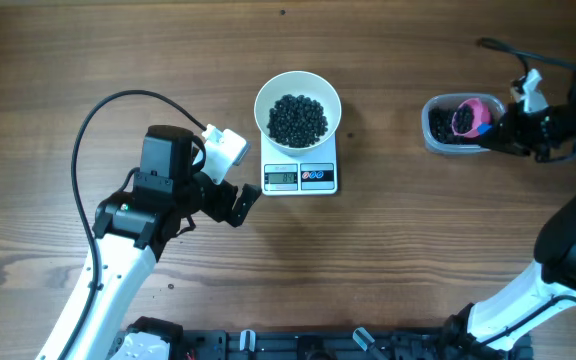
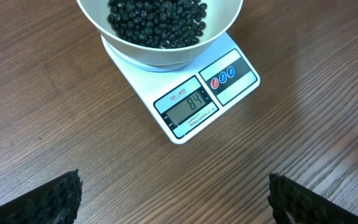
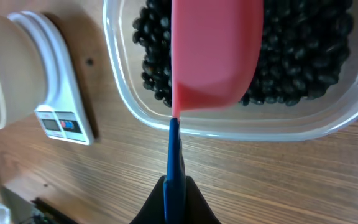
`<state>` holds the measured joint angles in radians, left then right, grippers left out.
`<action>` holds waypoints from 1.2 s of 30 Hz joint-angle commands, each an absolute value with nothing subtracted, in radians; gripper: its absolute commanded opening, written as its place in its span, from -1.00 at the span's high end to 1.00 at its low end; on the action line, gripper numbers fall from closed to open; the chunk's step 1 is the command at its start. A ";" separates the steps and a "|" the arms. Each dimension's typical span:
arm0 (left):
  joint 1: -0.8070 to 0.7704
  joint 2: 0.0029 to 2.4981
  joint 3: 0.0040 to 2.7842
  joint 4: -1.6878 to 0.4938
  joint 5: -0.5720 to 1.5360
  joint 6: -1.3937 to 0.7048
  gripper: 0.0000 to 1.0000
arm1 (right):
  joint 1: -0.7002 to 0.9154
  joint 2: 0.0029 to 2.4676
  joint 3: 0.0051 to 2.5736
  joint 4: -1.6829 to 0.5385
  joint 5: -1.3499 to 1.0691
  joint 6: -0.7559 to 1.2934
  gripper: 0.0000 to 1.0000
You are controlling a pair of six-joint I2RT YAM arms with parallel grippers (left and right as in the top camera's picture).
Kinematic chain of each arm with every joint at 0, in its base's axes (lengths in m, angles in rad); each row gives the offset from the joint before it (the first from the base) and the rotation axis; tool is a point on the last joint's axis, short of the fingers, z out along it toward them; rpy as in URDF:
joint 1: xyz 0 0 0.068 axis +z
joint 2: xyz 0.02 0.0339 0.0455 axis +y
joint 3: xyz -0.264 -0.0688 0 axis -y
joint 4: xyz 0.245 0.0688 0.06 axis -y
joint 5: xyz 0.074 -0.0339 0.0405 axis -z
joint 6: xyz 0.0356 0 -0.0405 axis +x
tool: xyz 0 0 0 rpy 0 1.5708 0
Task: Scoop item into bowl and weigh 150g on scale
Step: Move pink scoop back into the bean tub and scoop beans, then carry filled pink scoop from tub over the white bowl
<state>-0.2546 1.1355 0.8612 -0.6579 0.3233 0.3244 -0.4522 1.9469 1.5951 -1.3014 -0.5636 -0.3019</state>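
Two arms reach over the wooden table [image 1: 418, 260]. The left arm [image 1: 128, 215] sits just left of the scale [image 1: 300, 177]. Its jaws are spread wide and hold nothing, and the two black fingertips [image 2: 55, 199] show at the lower corners of the wrist view with bare wood between them. On the scale stands the white bowl [image 1: 264, 98], partly filled with black beans [image 1: 298, 118]; the display [image 2: 188, 102] reads 84. Well off to the right, a clear plastic tub [image 1: 428, 125] holds more beans. The right arm [image 1: 568, 250] has its jaws clamped on the blue handle [image 3: 174, 149] of a pink scoop [image 3: 216, 50]. The scoop's cup lies over the tub's beans, though contact cannot be told, and the handle crosses the tub's near rim.
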 commanded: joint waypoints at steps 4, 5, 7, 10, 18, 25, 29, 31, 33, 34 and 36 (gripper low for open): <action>-0.258 1.143 0.852 -0.655 0.339 0.326 -1.00 | -0.467 1.945 1.604 -1.313 -0.677 -0.368 0.91; -0.258 1.143 0.852 -0.655 0.339 0.326 -1.00 | -0.467 1.941 1.609 -1.316 -0.690 -0.368 0.91; -0.258 1.143 0.852 -0.655 0.339 0.326 -1.00 | -0.467 1.937 1.614 -1.317 -0.717 -0.371 0.91; -0.258 1.143 0.852 -0.655 0.339 0.326 -1.00 | -0.467 1.937 1.617 -1.331 -0.794 -0.397 0.91; -0.258 1.143 0.852 -0.655 0.339 0.326 -1.00 | -0.419 1.935 1.618 -1.348 -0.957 -0.426 0.91; -0.258 1.143 0.852 -0.655 0.339 0.326 -1.00 | -0.281 1.932 1.638 -1.327 -0.978 -0.386 0.91; -0.258 1.143 0.852 -0.655 0.339 0.326 -1.00 | -0.186 1.932 1.681 -1.295 -0.978 -0.336 0.91; -0.258 1.143 0.852 -0.655 0.339 0.326 -1.00 | -0.140 1.932 1.704 -1.279 -0.978 -0.314 0.91; -0.258 1.143 0.852 -0.655 0.339 0.326 -1.00 | -0.092 1.932 1.730 -1.266 -0.978 -0.296 0.91; -0.258 1.143 0.852 -0.655 0.339 0.326 -1.00 | -0.070 1.932 1.744 -1.261 -0.974 -0.285 0.91; -0.258 1.143 0.852 -0.655 0.339 0.326 -1.00 | -0.028 1.932 1.768 -1.254 -0.958 -0.284 0.91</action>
<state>-0.2546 1.1355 0.8612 -0.6579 0.3233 0.3244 -0.0925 1.9469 1.7042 -1.2663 -0.9382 -0.3157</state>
